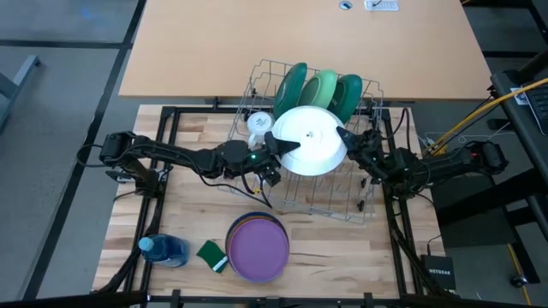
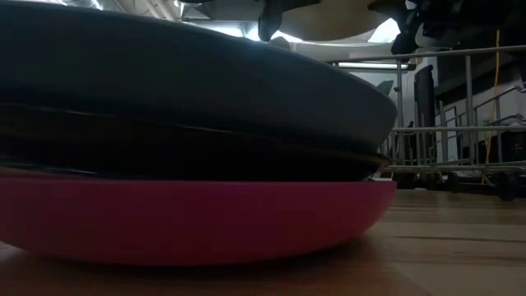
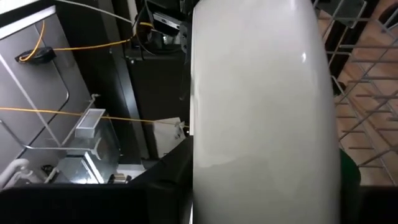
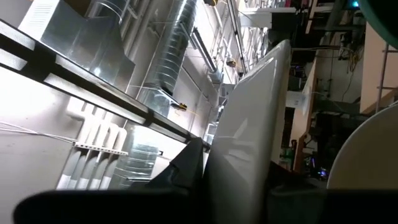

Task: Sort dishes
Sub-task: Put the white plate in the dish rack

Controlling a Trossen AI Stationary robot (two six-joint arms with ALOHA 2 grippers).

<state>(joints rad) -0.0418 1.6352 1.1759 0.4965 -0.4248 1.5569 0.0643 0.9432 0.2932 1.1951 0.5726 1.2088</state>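
High view: a white plate (image 1: 310,139) hangs above the wire dish rack (image 1: 368,208), pinched at opposite rims by both grippers. Left gripper (image 1: 276,144) holds its left edge, fingers only partly parted around the rim; right gripper (image 1: 344,135) clamps the right edge, fingers narrowed on it. Behind them, three green plates (image 1: 321,88) stand upright in the rack. Nearer the table front lies a purple-topped plate stack (image 1: 257,246), a green sponge (image 1: 211,254) beside it.

Industrial laboratory or workshop: exposed metal ventilation ducts (image 4: 168,68) overhead, loose yellow cables (image 3: 74,46), a network box (image 1: 439,275) on the grey floor, and a framed wooden surface (image 1: 180,214).
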